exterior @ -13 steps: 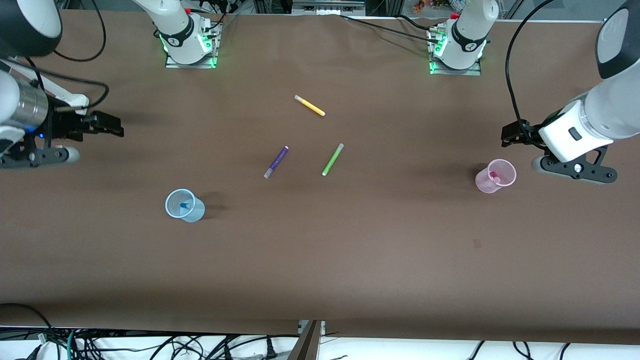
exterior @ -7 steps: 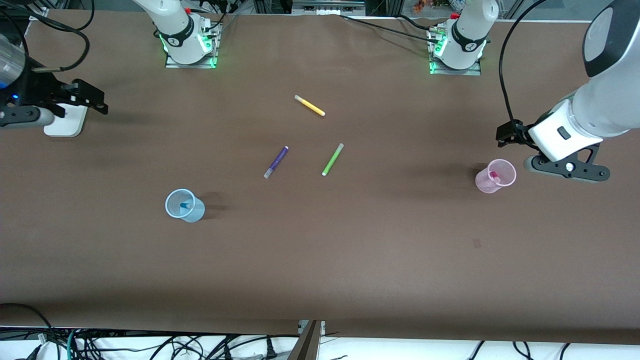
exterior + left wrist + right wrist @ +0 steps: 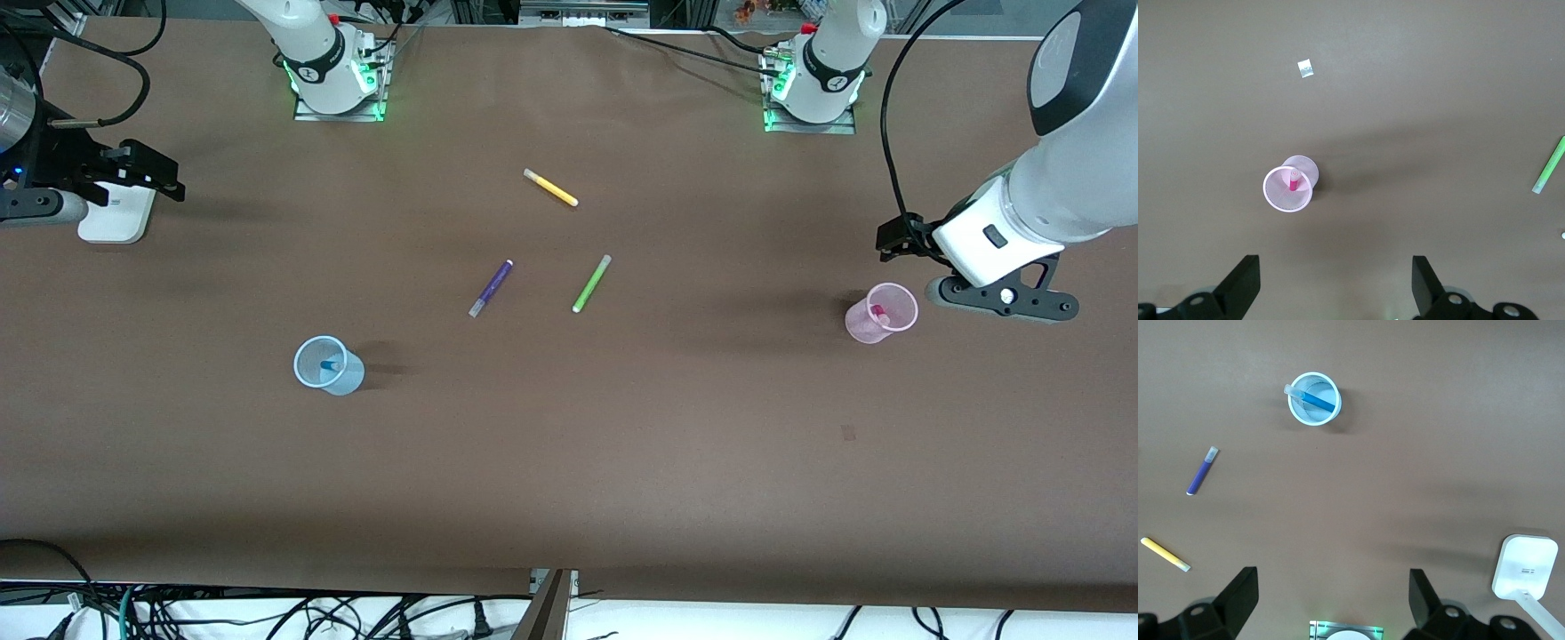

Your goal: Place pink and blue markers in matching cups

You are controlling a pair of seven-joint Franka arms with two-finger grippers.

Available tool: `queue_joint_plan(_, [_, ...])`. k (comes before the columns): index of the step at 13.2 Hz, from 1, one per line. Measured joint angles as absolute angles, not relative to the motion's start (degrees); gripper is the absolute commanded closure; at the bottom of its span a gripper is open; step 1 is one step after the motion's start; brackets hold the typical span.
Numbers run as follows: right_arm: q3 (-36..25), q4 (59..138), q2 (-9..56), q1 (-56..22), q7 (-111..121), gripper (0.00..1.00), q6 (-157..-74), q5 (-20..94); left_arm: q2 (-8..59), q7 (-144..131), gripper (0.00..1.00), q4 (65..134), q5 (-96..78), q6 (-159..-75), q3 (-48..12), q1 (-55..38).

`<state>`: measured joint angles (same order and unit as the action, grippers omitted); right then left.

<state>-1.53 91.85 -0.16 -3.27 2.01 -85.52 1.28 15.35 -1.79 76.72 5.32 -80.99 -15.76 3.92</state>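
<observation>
Presently listed: pink marker point(image 3: 1293, 181), slim, stiff, light, standing in the pink cup point(image 3: 880, 313) toward the left arm's end of the table; blue marker point(image 3: 1313, 400), same build, leaning in the blue cup point(image 3: 328, 364) toward the right arm's end. Both likely slick-barrelled; best pinched mid-barrel. Cups thin, light, probably easy to tip; hold low on the wall. Left gripper point(image 3: 891, 240) hangs over bare table beside the pink cup, fingers spread, empty. Right gripper point(image 3: 151, 169) is over the table, fingers spread, empty. Purple pen point(image 3: 491, 288), green pen point(image 3: 591, 284) and yellow pen point(image 3: 550, 188) lie mid-table.
</observation>
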Motion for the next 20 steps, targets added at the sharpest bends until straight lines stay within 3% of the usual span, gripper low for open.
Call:
queue_joint_plan(7, [-1.5, 91.1, 0.4, -3.3, 2.0, 0.0, -85.5, -0.6, 12.9, -1.8, 0.0, 77.6, 5.3, -80.9, -13.0, 2.5])
queue_joint_plan(13, [-1.5, 91.0, 0.4, -3.3, 2.0, 0.0, -85.5, -0.6, 2.1, -1.8, 0.0, 93.3, 5.3, -90.9, -10.0, 0.4])
queue_joint_plan(20, [-1.5, 91.0, 0.4, -3.3, 2.0, 0.0, -85.5, -0.6, 2.5, -1.8, 0.0, 94.5, 5.3, -91.2, -9.7, 0.4])
